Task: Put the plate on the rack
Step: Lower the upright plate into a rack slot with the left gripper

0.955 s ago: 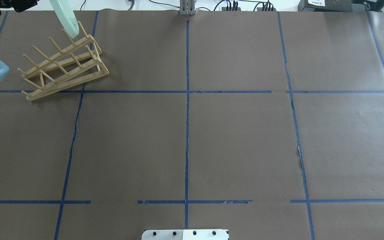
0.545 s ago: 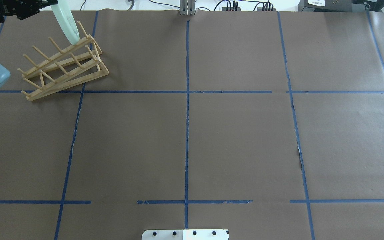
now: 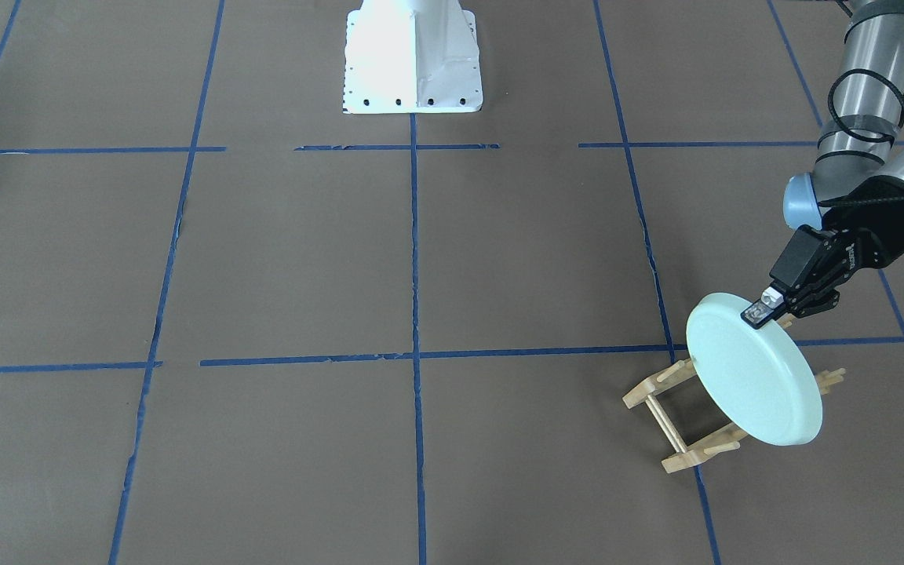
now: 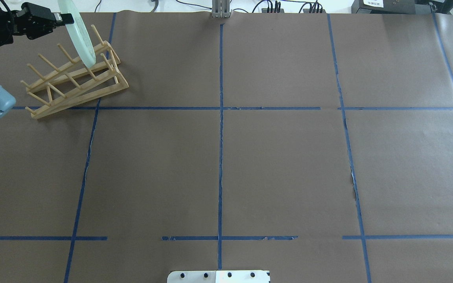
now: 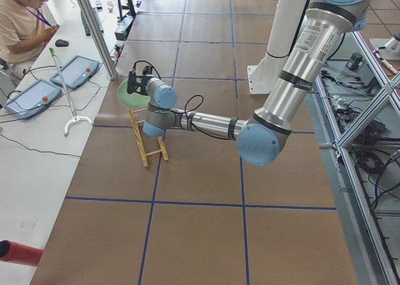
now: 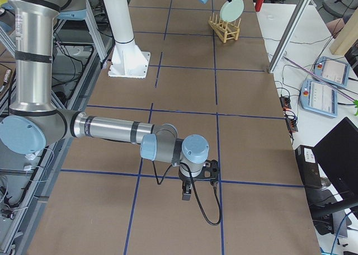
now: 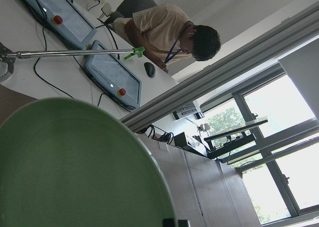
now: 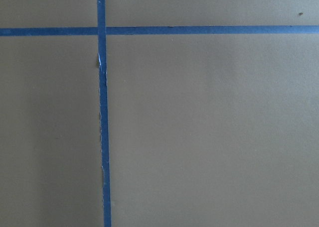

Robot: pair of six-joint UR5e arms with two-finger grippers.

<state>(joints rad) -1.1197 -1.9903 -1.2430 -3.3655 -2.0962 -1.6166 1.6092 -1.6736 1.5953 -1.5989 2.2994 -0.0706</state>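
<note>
At far-left corner of bench (image 4: 250,157), close to its back edge, rack (image 4: 96,88) sits askew to tape lines; wide brown paper stretches off to robot's R. Mint plate (image 3: 754,369) stands on edge, tilted, lower rim down among end pegs. L gripper (image 3: 766,311) jaws pinch its top rim. R gripper (image 6: 187,196) is well apart, low over bench; jaws' state, can't tell.

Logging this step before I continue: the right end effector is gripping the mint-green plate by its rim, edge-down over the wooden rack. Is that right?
Not the right one: the left end effector grips the plate by its rim, edge-down over the rack. The overhead exterior view shows that arm coming in from the left. The right end effector is elsewhere, over bare table.
</note>
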